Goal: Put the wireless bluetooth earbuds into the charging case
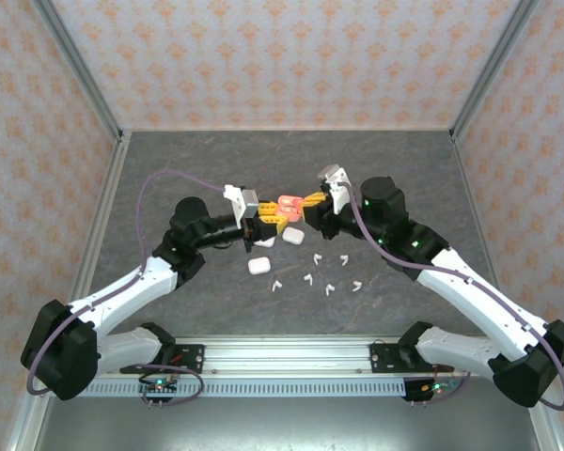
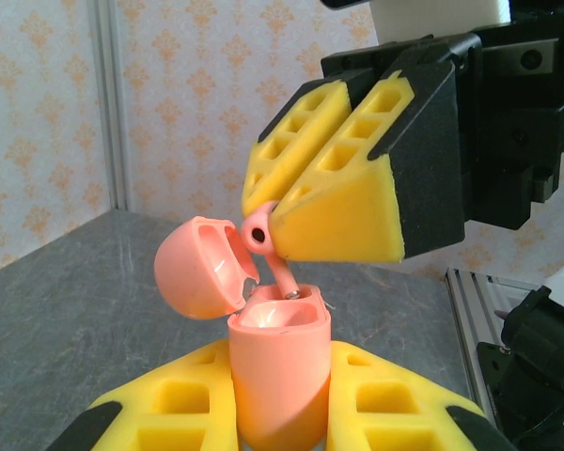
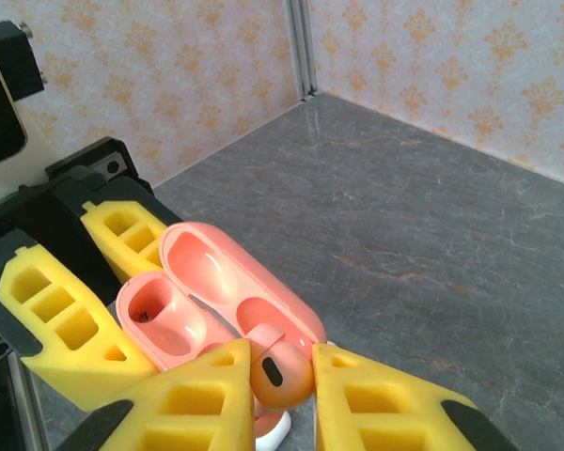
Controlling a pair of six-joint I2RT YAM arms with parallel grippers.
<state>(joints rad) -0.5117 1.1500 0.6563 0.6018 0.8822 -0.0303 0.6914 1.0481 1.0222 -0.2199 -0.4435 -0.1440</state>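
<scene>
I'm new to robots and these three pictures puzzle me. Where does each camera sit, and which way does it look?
Top: above and behind the arms, facing down at the table; both arms show.
Left wrist: on the left arm, facing right; its yellow fingers hold the pink case.
Right wrist: on the right arm, facing left; its fingers pinch a pink earbud.
Shared: both wrist views show the open case and the earbud.
</scene>
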